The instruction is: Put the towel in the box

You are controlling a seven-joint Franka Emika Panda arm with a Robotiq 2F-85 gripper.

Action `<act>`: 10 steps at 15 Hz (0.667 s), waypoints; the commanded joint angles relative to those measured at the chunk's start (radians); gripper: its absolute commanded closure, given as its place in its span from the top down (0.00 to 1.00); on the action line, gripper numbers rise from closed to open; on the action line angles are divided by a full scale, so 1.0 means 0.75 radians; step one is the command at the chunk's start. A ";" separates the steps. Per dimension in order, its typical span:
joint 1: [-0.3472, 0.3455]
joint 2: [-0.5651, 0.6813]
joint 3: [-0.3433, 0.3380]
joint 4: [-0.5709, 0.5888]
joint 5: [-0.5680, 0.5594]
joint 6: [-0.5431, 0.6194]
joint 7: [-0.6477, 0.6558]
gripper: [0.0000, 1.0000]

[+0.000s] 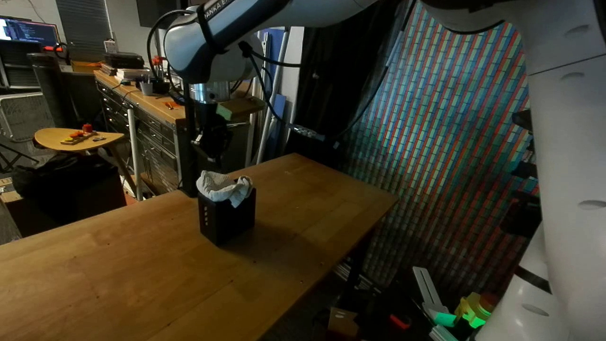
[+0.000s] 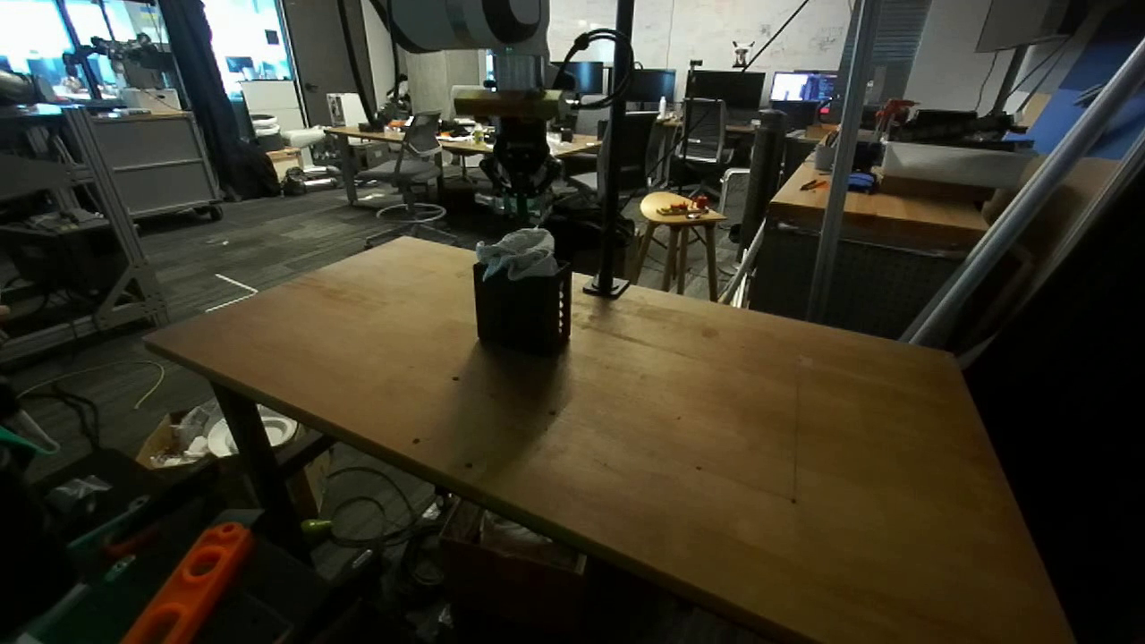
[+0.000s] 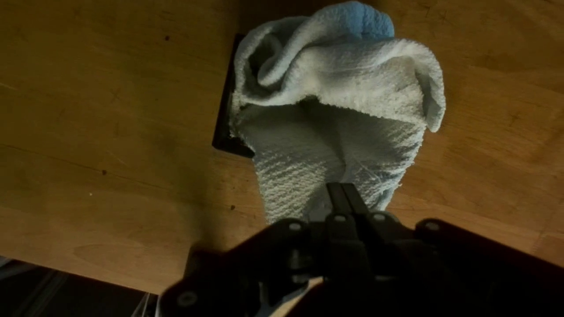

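On the wooden table [image 1: 118, 265], near one edge, locate the black box [image 1: 227, 220], standing upright. At the box mouth, find the towel [image 3: 326, 132], bunched, heaped above the rim [image 3: 231, 146] and lapping over one side in both exterior views. Judge the placing as mostly done. Expect a light, soft, limp load (a looped weave, to judge by the nap). Count on sound friction and no fragility; allow for sagging and creasing under any push. To take hold, pinch a standing fold [image 3: 370, 86] near the middle of the heap; avoid tugging the lapped edge, to spare dragging the box along. Above the towel, note the gripper [image 3: 341, 185], with jaws pressed together and nothing visible between them.

Regard the table as cut off by the frame in both exterior views. Treat the box interior as hidden; cannot tell the depth of cloth below the rim. In the wrist view, read only one side and a corner of that rim. Cannot tell the run of the lower flap [image 3: 291, 185]: draped outside or standing up, with its end behind the gripper. Do not judge contact from the dark fingertips [image 3: 337, 198], overlapping the cloth in that view.
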 commanded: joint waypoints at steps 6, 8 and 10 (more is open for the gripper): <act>0.041 0.009 -0.015 0.020 -0.020 -0.076 0.043 0.05; 0.040 0.011 -0.015 0.013 -0.014 -0.078 0.058 0.05; 0.037 0.017 -0.012 0.009 -0.007 -0.072 0.063 0.05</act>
